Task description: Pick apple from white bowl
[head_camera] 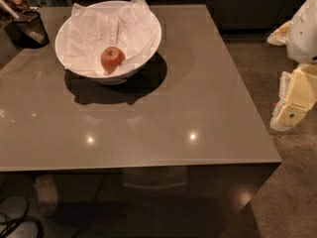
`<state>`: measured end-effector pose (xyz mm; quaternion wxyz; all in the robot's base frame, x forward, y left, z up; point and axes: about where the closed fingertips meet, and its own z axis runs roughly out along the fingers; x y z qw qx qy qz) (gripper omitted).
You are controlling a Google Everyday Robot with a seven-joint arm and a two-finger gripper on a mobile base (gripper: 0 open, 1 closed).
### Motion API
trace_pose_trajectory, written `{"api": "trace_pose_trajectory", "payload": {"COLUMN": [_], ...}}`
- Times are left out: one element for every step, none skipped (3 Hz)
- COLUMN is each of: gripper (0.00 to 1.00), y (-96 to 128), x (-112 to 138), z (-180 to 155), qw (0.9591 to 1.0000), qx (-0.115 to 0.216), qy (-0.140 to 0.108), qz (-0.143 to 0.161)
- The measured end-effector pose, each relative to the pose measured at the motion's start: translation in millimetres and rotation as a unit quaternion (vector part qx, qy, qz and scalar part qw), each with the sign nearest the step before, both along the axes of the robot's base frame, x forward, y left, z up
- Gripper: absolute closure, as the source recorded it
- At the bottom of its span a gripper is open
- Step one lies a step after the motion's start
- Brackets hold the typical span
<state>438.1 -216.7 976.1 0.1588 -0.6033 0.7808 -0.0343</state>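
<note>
A small red-orange apple [113,58] lies in the large white bowl [143,53], on the crumpled white paper [106,29] that lines it, near the bowl's front side. The bowl stands at the back left of the grey-brown table [163,123]. My gripper [293,100] is at the right edge of the view, off the table's right side and above the floor. It is far to the right of the bowl and holds nothing that I can see.
A black mesh cup [28,29] with utensils stands at the table's far left corner, beside the bowl. Dark cabinets line the back. The table's right edge lies between the gripper and the bowl. Cables lie on the floor at bottom left.
</note>
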Motion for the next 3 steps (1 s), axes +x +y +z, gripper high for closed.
{"api": "trace_pose_trajectory", "payload": {"gripper": [0.00, 0.00, 0.00], "y": [0, 15, 40], "x": [0, 14, 35], "z": [0, 6, 12], "qw": [1.0000, 1.0000, 0.9999], "qx": [0.000, -0.004, -0.014], "qy": [0.000, -0.004, 0.000], "qz": [0.000, -0.003, 0.008]}}
